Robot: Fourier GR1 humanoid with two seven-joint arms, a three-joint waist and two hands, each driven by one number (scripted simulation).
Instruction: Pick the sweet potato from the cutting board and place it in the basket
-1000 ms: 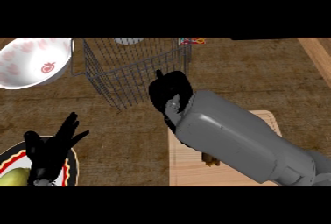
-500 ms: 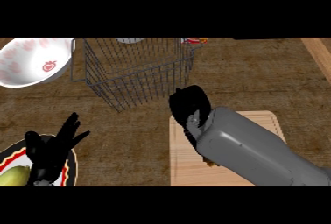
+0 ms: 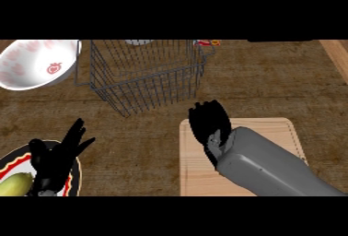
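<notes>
Looking for the sweet potato, I cannot find it anywhere in the head view: no part of it shows on the cutting board [image 3: 198, 177], in the basket [image 3: 146, 76] or on the counter [image 3: 136, 133]. If it lies under my right hand [image 3: 209, 124] or forearm, they hide it, so I cannot say where it is.

My right hand hangs over the far left corner of the pale wooden board, its tip reaching just past the board's far edge toward the basket. From this angle it is a dark shape, and I cannot tell whether it is released, clenched or grasping something. My grey forearm runs back from it across the board's middle to the lower right edge of the view, covering much of the wood.

The wire basket stands beyond the board, a little to the left and apart from it, with dark counter between them. A white bowl [image 3: 34, 64] with red markings sits at the far left, just beside the basket.

My left hand [image 3: 58, 159] rests at the lower left, released, fingers straight and spread, above a dark plate [image 3: 76, 182] with a red and yellow rim. A yellow-green piece of food [image 3: 17, 184] lies on that plate, beside the hand.
</notes>
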